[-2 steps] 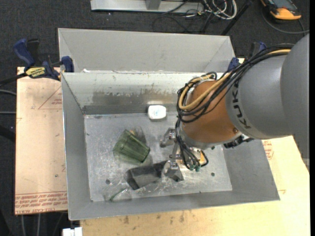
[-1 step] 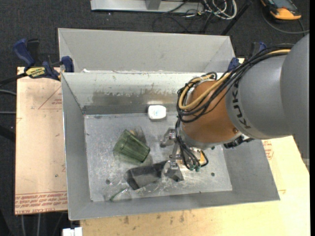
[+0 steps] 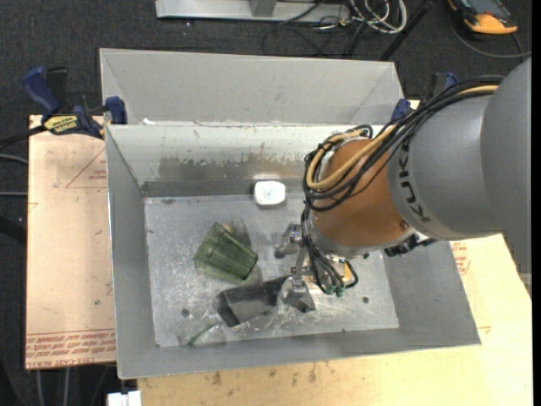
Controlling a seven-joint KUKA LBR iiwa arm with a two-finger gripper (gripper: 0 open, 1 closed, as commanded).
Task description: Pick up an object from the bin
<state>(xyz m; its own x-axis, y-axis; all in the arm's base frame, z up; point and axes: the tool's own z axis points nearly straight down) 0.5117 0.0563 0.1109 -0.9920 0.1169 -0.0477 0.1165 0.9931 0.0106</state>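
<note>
My gripper [image 3: 294,271] reaches down into the front middle of the bin, below the orange cover, and stands open with nothing between its fingers. One fingertip [image 3: 299,299] rests beside the right end of a dark grey flat object [image 3: 248,304] lying near the bin's front wall. The other fingertip [image 3: 288,242] is further back, over bare floor. A green ribbed object [image 3: 226,253] lies to the left of the gripper, apart from it.
A small white rounded object [image 3: 270,193] lies against the back wall. A thin green scrap [image 3: 201,337] lies at the front left corner. The arm and its cables cover the bin's right half.
</note>
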